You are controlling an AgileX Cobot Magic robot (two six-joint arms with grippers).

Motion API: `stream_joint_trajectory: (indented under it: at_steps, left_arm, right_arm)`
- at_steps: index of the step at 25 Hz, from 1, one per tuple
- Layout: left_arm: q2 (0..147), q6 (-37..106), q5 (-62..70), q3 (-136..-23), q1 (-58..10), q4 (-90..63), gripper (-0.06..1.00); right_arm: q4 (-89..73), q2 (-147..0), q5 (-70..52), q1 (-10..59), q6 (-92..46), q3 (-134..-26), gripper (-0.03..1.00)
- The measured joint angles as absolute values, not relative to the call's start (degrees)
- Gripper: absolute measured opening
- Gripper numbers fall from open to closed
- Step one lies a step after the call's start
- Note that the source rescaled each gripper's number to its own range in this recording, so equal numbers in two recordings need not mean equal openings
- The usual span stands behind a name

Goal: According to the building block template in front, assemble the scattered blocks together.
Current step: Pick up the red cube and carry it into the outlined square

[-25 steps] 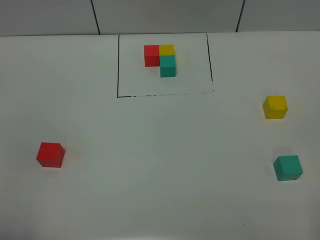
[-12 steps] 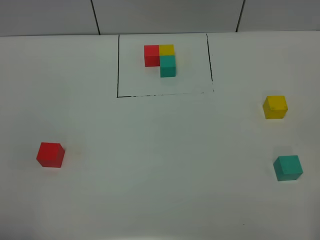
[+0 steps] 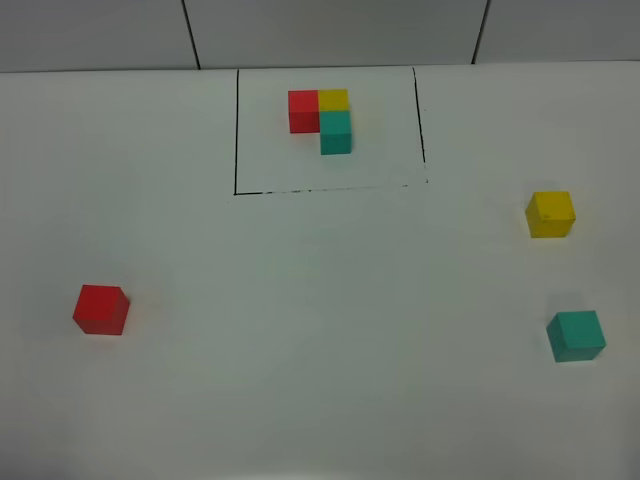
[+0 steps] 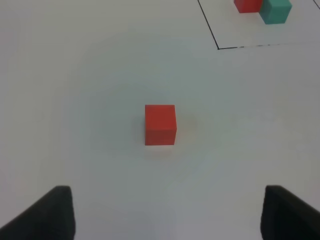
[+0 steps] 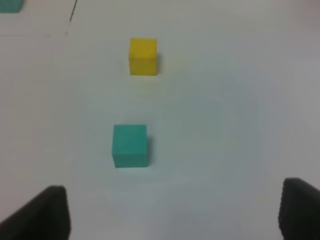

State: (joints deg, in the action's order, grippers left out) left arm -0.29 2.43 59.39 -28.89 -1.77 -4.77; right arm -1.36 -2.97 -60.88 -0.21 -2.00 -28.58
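Scanning left to right: nothing moved in last second, so I judge assembly not begun. Red cube (image 3: pixel 101 309) sits alone at left, ahead of left gripper (image 4: pixel 167 214); jaws spread wide, holding nothing. Building block template (image 3: pixel 327 118) at far middle inside black drawn frame (image 3: pixel 236 130): red and yellow side by side, teal in front of yellow. Yellow cube (image 3: pixel 550 214) and teal cube (image 3: pixel 576 335) at right, apart from each other; right gripper (image 5: pixel 175 215) parted, empty. Table (image 3: pixel 300 380) plain white, matte. Grey tiled wall (image 3: pixel 330 30) behind.

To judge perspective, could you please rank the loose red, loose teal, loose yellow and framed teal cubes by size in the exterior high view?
Largest: loose red cube and loose teal cube, alike.
Then loose yellow cube, smaller but farther away.
Smallest: framed teal cube.
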Motion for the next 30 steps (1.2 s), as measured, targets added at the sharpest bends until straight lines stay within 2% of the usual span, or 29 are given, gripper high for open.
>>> stream_joint_trajectory:
  at_steps: [18,23,30]
  left_arm:
    - [0.78,2.43,59.34,-28.89,-1.77,-4.77,0.93]
    - [6.45,2.43,57.48,-29.48,-1.77,-4.72,0.93]
    - [19.83,2.43,47.59,-30.07,-1.77,-4.72,0.93]
  right_arm:
    - [-1.36,-2.97,-60.88,-0.21,-2.00,-28.58,0.74]
    - [-1.36,-2.97,-60.88,-0.21,-2.00,-28.58,0.74]
    - [-1.36,-2.97,-60.88,-0.21,-2.00,-28.58,0.74]
